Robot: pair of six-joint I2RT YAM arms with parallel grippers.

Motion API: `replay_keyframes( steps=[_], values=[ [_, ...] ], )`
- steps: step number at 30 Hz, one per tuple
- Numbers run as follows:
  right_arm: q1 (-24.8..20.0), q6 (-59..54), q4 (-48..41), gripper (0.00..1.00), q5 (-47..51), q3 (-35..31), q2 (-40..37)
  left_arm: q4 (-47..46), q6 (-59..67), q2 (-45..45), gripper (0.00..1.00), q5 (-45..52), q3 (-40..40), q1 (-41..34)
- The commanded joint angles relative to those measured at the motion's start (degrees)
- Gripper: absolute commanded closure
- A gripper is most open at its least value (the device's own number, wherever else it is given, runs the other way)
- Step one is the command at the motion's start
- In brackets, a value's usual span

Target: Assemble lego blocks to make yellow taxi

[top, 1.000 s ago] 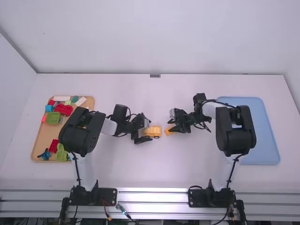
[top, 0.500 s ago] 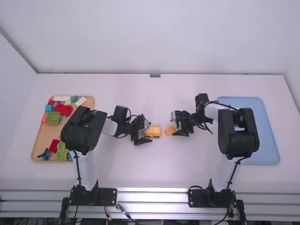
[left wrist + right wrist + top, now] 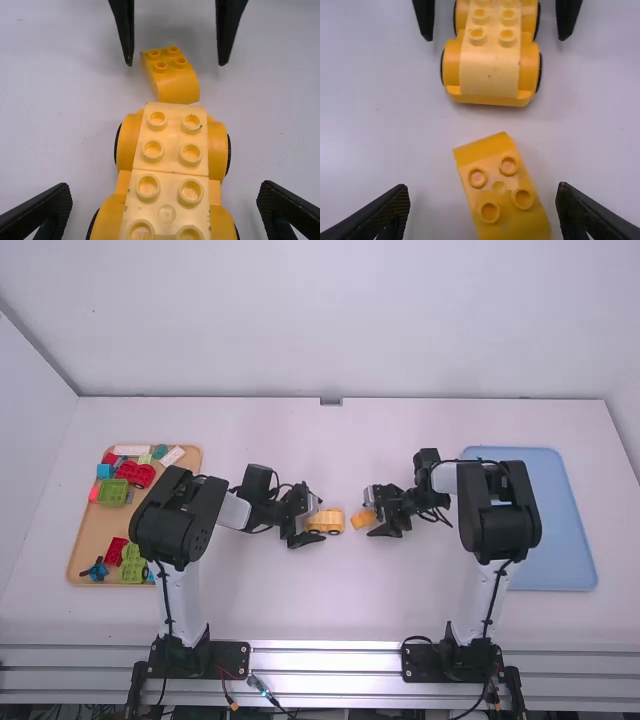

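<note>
White table (image 3: 225, 605), yellow car (image 3: 172, 162) and yellow block (image 3: 502, 192) set apart

The table spreads out under both my arms. At its right side lies the blue tray (image 3: 572, 525), partly covered by my right arm (image 3: 503, 525) in the high view. At its left side lies the tan tray (image 3: 88, 538), partly covered by my left arm (image 3: 172, 520).

My left gripper (image 3: 318, 519) stands wide open with nothing in its grasp; the car sits between its fingers, a gap on either side. My right gripper (image 3: 369, 515) is wide open too and also holds nothing, its fingers apart on either side of the block.

The car rests on its wheels near the middle of the table, with paler yellow pieces along its top and a smooth, studless end towards the block. In the tan tray I see red pieces (image 3: 135, 474), green pieces (image 3: 113, 492) and a white block (image 3: 131, 450).

The block lies studs up near the car, not touching it. It sits askew to the car, its curved end facing that way. Four round studs stand on its top.
</note>
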Motion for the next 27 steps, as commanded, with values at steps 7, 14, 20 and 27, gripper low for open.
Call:
replay_keyframes(
  steps=[7,14,20,27],
  values=[
    [1.2,2.3,1.9,0.32,-1.2,1.7,3.5,0.1,-0.7,0.2,0.01,1.4,0.5,-0.4],
    [1.1,2.1,1.9,0.58,-1.6,1.7,3.5,0.1,-0.7,0.2,0.01,1.4,0.5,-0.5],
    [1.1,2.4,1.8,0.64,-1.9,1.1,3.5,0.1,-0.7,0.2,0.01,1.4,0.5,-0.5],
    [1.1,2.9,-0.6,0.74,-3.6,1.6,3.5,0.1,-0.7,0.2,0.01,1.5,0.5,-0.5]
  ],
)
